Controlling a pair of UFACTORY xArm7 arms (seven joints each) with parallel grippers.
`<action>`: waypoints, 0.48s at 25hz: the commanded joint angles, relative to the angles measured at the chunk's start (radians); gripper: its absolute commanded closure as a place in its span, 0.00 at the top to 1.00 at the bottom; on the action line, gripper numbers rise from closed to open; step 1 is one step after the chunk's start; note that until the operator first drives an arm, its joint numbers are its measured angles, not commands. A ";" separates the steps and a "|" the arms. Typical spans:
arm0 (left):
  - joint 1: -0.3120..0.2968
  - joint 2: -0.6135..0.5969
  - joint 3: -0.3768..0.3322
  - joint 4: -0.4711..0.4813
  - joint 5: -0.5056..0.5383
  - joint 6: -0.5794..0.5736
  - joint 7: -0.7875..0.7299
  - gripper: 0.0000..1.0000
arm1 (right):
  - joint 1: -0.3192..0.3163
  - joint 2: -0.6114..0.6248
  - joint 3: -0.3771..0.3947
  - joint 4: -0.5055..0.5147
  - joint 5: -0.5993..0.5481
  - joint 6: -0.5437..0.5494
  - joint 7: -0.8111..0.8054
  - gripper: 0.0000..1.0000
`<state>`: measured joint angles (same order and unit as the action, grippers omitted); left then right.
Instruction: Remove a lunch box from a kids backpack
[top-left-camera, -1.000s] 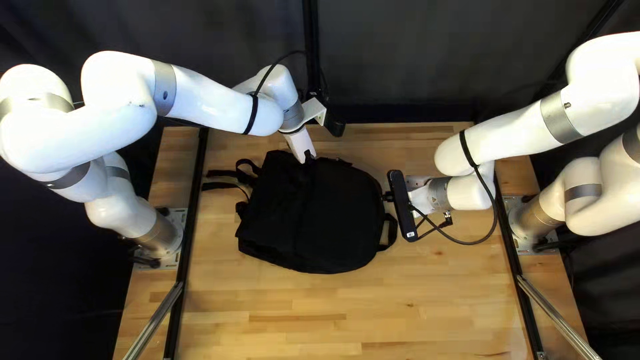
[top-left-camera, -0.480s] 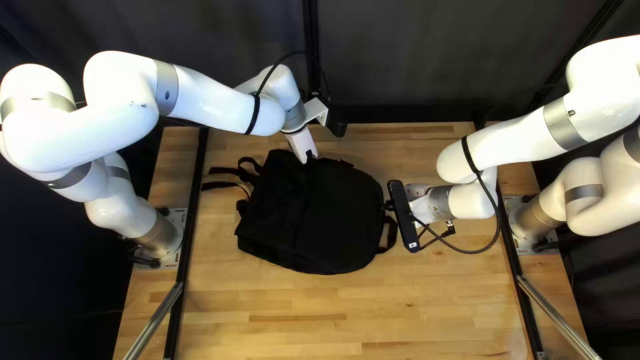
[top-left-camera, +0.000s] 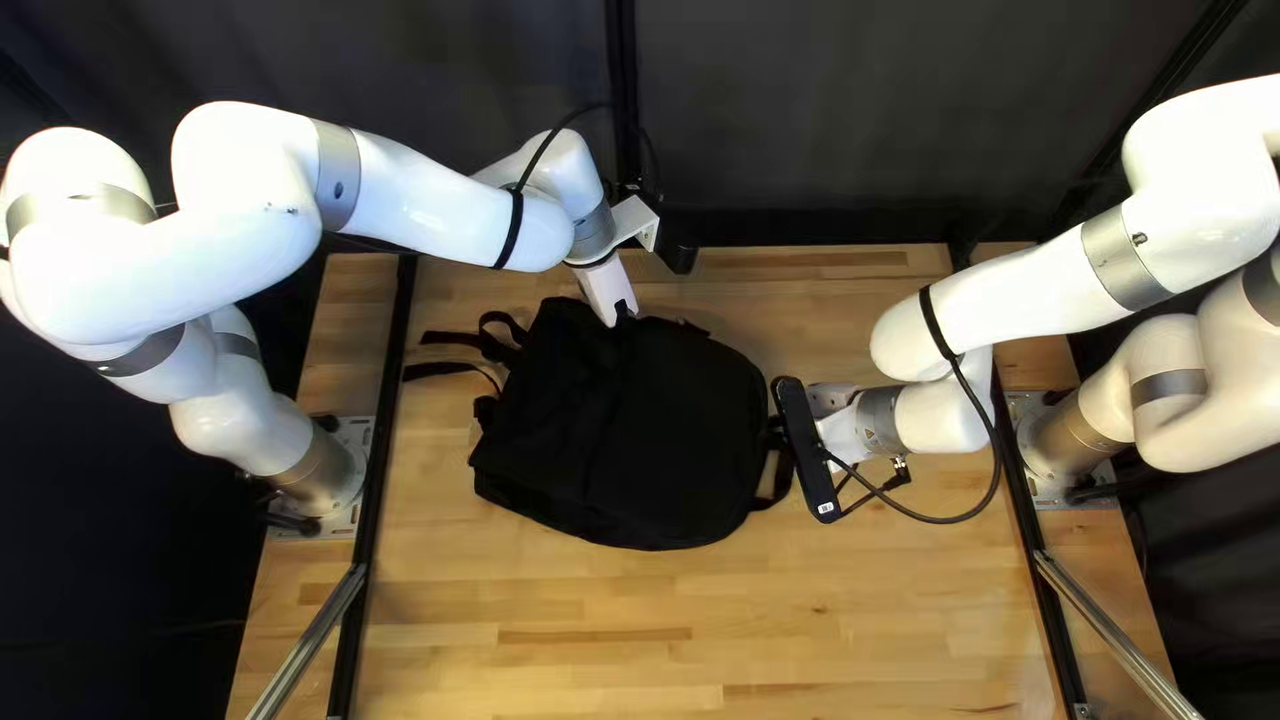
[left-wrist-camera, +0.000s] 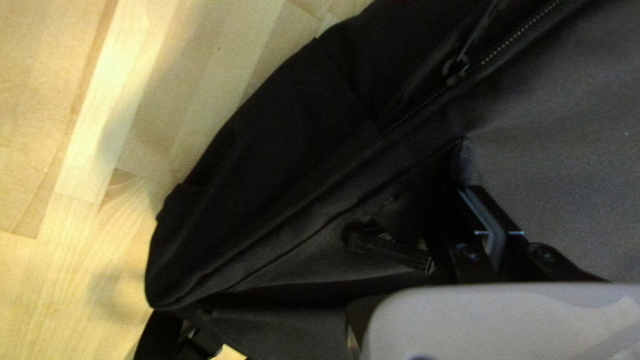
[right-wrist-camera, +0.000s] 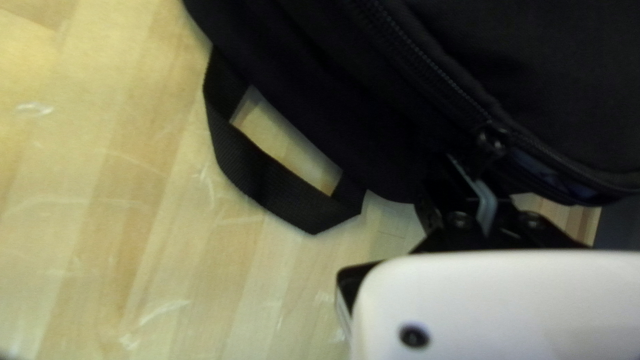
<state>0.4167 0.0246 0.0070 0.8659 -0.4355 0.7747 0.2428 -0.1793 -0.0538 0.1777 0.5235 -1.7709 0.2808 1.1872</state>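
Part-unzipped, the black cloth backpack [top-left-camera: 640,454] was gripped at twelve o'clock by left claw [left-wrist-camera: 468,188], black zipper pull [right-wrist-camera: 492,141] by right claw [right-wrist-camera: 469,176]; lunch box unremoved.

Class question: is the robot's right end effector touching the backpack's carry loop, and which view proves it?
Apart. The right wrist view shows bare tabletop between the carry loop and the right end effector.

You have a black backpack [top-left-camera: 667,440] lying on your pale wooden tabletop [top-left-camera: 867,607], its straps [top-left-camera: 460,340] spread on the wood.
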 commanded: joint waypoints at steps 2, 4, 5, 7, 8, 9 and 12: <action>0.000 0.003 0.000 0.001 0.000 -0.001 0.000 0.00 | 0.011 0.006 0.012 0.005 0.026 0.003 -0.015 0.00; 0.000 0.004 0.000 0.001 -0.002 -0.002 0.002 0.00 | 0.014 0.014 0.015 0.011 0.026 0.005 -0.012 0.00; 0.000 0.005 -0.001 0.001 -0.004 -0.003 0.002 0.00 | 0.017 0.028 0.017 0.019 0.023 0.006 -0.007 0.00; -0.001 0.005 -0.001 0.001 -0.004 -0.003 0.002 0.00 | 0.020 0.049 0.020 0.031 0.009 0.008 0.009 0.00; -0.001 0.005 -0.001 0.001 -0.004 -0.003 0.002 0.00 | 0.021 0.055 0.022 0.035 0.007 0.007 0.012 0.00; -0.001 0.005 -0.002 0.001 -0.005 -0.003 0.002 0.00 | 0.022 0.057 0.022 0.036 0.006 0.006 0.014 0.00; -0.002 0.005 -0.002 0.002 -0.005 -0.004 0.001 0.00 | 0.026 0.054 0.027 0.033 0.019 0.002 0.006 0.00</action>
<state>0.4150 0.0293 0.0051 0.8670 -0.4407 0.7715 0.2444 -0.1562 0.0010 0.2014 0.5567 -1.7606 0.2850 1.1985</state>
